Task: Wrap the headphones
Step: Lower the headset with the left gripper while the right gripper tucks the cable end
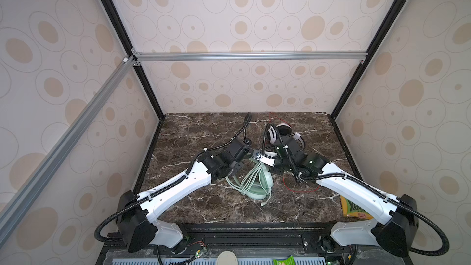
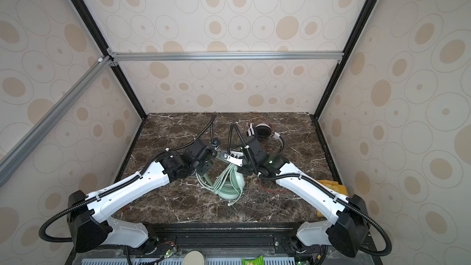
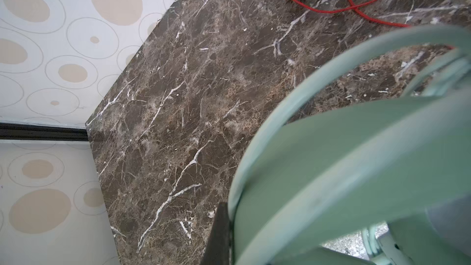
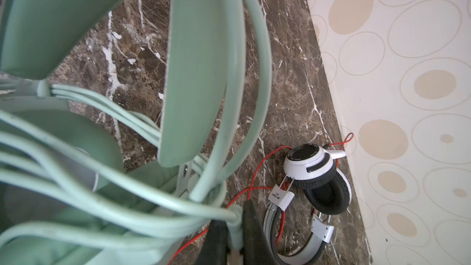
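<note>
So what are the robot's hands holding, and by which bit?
The right gripper pinches the pale green cable of the mint-green headphones in its fingers. The left gripper seems clamped on their headband.

Left pincer (image 1: 235, 173) and right pincer (image 4: 233, 233), both clamped, tips close together.

Mint-green headphones (image 2: 235, 184) sit centrally, white-and-black headphones (image 2: 262, 131) farther back.

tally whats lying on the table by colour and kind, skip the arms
green headphones: 1
white headphones: 1
yellow packet: 1
total: 3
</note>
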Robot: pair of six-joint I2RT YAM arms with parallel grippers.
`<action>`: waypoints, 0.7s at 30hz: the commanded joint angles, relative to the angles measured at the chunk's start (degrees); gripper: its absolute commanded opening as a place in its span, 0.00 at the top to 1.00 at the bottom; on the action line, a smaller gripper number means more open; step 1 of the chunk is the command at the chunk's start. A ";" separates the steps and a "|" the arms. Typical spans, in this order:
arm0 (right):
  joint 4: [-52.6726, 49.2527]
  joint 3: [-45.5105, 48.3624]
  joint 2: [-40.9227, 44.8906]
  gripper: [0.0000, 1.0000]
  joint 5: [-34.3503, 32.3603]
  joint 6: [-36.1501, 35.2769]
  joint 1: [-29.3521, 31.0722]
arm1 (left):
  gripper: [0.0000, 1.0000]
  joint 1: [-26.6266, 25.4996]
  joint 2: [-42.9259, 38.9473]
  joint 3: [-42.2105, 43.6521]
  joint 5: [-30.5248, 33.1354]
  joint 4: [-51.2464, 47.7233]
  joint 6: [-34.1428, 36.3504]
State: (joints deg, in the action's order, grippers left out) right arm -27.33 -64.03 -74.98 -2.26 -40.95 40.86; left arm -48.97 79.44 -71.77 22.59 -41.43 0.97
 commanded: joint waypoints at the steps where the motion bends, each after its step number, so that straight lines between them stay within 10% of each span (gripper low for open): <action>1: 2.87 1.33 0.51 1.00 5.91 -0.52 -3.81 | 1.00 -1.22 -1.04 -2.42 -2.39 0.30 1.41; 21: 17.00 13.85 2.19 0.98 33.58 -2.53 -7.55 | 1.00 -1.29 -5.14 -6.39 -17.08 2.43 3.93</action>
State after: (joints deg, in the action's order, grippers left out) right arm -16.45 -52.31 -74.02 23.94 -41.80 33.26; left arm -49.01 77.87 -72.12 15.57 -44.95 4.19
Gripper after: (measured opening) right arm 0.110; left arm 0.065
